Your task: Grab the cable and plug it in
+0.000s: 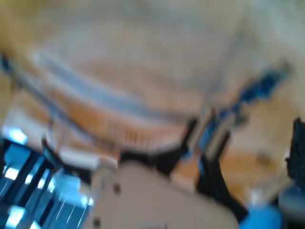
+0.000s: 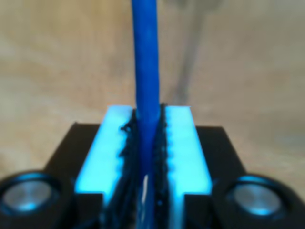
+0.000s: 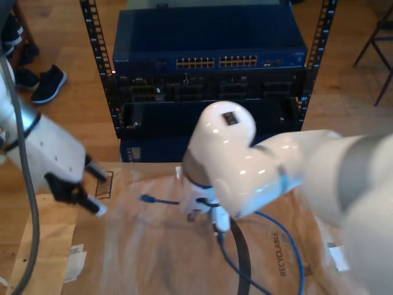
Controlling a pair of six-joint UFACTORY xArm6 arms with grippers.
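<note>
The blue cable [image 2: 144,57] runs straight out between the light-blue pads [image 2: 183,143] of my second gripper [image 2: 147,119], which is shut on it. In the exterior view that gripper [image 3: 204,212] sits under the big white wrist at the centre. From there the cable's short end [image 3: 163,201] reaches toward the exterior view's left and stops at a plug [image 3: 146,198], while the rest trails to the right. My first gripper [image 3: 86,187] hangs at the exterior view's left, open and holding nothing, well apart from the plug. The blurred first wrist view shows its fingers [image 1: 207,136] and the cable [image 1: 259,88] beyond them.
A dark blue rack unit with rows of ports [image 3: 215,61] stands behind the table. Brown paper [image 3: 135,246] covers the tabletop. A thick black arm cable [image 3: 242,258] loops near the front. Shoes [image 3: 46,83] rest on the floor at the exterior view's upper left.
</note>
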